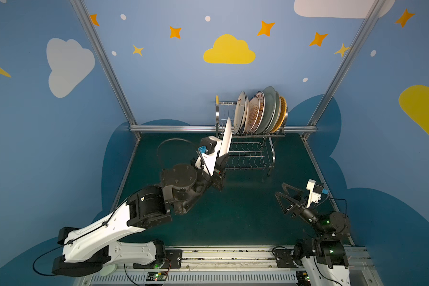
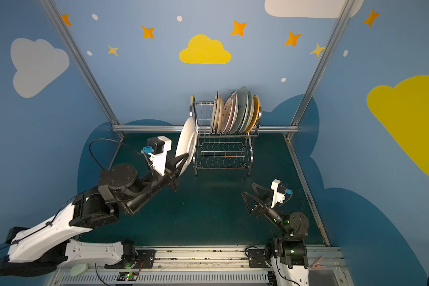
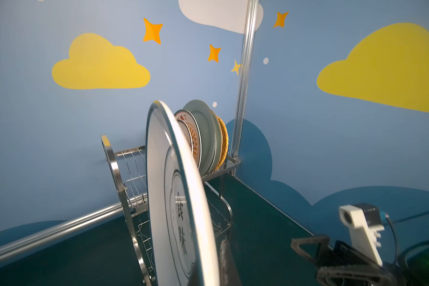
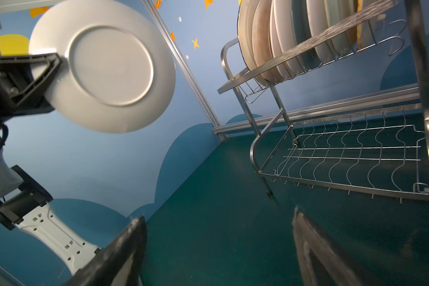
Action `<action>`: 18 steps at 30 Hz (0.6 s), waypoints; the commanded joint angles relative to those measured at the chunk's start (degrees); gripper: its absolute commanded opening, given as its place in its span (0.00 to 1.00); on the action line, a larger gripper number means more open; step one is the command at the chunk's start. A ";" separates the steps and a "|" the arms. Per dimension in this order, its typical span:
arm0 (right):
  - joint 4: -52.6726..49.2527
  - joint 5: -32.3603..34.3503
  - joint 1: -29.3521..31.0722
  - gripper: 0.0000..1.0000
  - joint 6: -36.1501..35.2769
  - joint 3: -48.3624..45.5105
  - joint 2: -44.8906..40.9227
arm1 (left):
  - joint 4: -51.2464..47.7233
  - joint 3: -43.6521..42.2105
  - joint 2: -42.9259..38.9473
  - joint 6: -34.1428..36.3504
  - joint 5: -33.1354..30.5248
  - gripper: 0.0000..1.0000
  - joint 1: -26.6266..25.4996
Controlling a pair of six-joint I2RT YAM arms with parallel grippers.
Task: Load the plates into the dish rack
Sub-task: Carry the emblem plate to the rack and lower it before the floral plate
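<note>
White plate (image 2: 186,140) on edge, underside toward dish rack (image 2: 223,148) | left gripper (image 2: 184,158) clamps its rim | right gripper (image 2: 248,189) spread, empty

Dish rack (image 1: 258,135) at back of table (image 1: 233,210), R of centre, w/ plates (image 1: 260,111) on edge in its upper tier, bunched at the R end. Another plate (image 1: 226,138), on edge in the left gripper (image 1: 222,158), is just beside the rack's L end; right gripper (image 1: 286,192) front-R, well apart.
</note>
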 commanded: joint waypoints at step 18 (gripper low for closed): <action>2.62 4.52 5.02 0.90 -2.74 -3.12 -3.74 | 1.13 40.38 35.85 -3.52 18.73 0.04 24.71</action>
